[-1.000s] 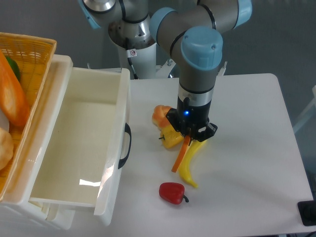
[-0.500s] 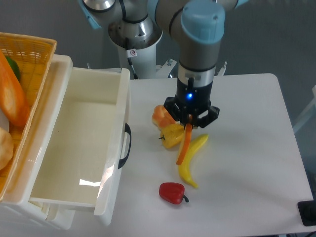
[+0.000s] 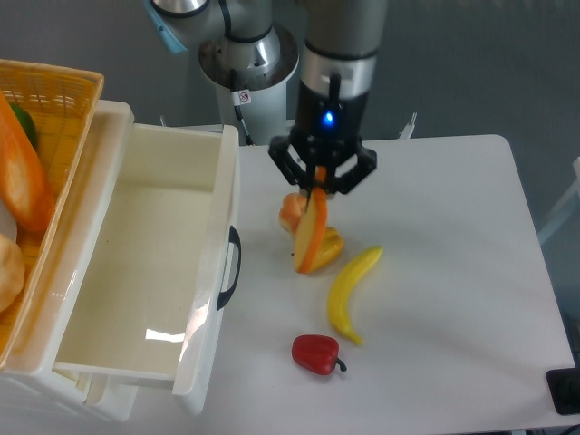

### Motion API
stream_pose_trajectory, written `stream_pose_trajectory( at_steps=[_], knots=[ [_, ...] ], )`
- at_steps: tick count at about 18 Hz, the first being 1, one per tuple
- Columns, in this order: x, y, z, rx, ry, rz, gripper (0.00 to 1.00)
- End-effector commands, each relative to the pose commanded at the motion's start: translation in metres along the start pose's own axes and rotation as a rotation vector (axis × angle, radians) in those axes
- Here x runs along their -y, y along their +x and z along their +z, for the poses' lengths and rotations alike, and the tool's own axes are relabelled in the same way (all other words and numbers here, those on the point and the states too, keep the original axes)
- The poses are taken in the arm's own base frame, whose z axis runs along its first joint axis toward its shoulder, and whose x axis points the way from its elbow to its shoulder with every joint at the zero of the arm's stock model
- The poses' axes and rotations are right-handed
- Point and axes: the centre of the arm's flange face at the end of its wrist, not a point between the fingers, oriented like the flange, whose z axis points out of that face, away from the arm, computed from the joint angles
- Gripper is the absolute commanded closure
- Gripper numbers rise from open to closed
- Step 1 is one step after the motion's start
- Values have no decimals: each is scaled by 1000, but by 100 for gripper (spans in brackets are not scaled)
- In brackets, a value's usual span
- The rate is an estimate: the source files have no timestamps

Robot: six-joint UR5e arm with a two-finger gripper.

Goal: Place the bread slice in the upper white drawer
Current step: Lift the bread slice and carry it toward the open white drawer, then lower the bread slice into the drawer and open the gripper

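My gripper (image 3: 319, 188) is shut on the top edge of the bread slice (image 3: 310, 234), a thin yellow-tan slice with an orange rim. The slice hangs down from the fingers, lifted above the table, in front of the yellow pepper. The upper white drawer (image 3: 136, 272) stands pulled open at the left with its black handle (image 3: 232, 266) facing the table. Its inside is bare. The gripper is to the right of the drawer's front wall.
A yellow pepper (image 3: 326, 246) and a bread roll (image 3: 291, 212) lie under the slice. A yellow banana (image 3: 350, 292) and a red pepper (image 3: 315, 353) lie on the white table. A yellow woven basket (image 3: 36, 109) with a baguette (image 3: 23, 181) sits at far left.
The gripper has risen and moved left and back toward the drawer, carrying the bread slice up off the banana. The slice now shows more of its face.
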Motion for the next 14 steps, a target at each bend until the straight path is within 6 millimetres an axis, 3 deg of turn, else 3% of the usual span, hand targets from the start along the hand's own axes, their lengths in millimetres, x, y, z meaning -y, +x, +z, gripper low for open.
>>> stream_pose_trajectory(
  at_steps=[3, 10, 14],
  knots=[
    [-2, 13, -12, -29, 19, 2, 97],
    [6, 53, -11, -86, 38, -10, 97],
    [5, 81, 3, -116, 13, -1, 96]
  ],
)
